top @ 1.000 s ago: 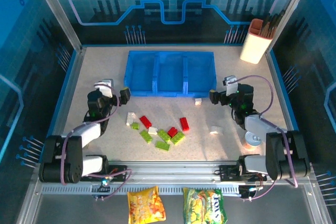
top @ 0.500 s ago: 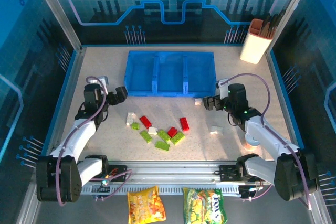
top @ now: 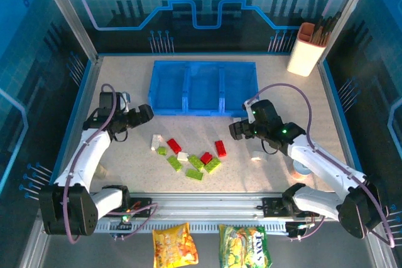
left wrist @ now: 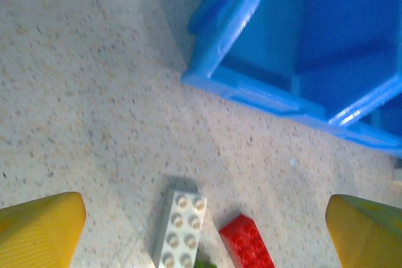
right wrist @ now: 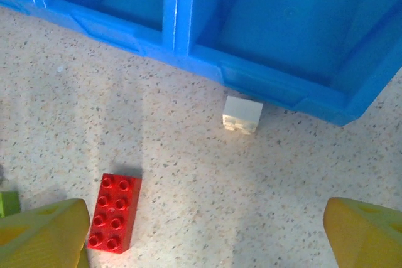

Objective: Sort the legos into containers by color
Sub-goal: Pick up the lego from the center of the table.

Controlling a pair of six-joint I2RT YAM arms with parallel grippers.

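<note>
Table [top: 113, 86], speckled, roomy along both side edges. Blue three-bay tray [top: 204, 112] toward the back. Green snack bag [top: 245, 246] out front, lettering too unclear to read. Left gripper [top: 146, 115] spread wide by the tray's corner; right gripper [top: 233, 130] spread too. Legos [top: 196, 162] scattered mid-table, white brick [right wrist: 242, 115] just beside the tray wall.
</note>
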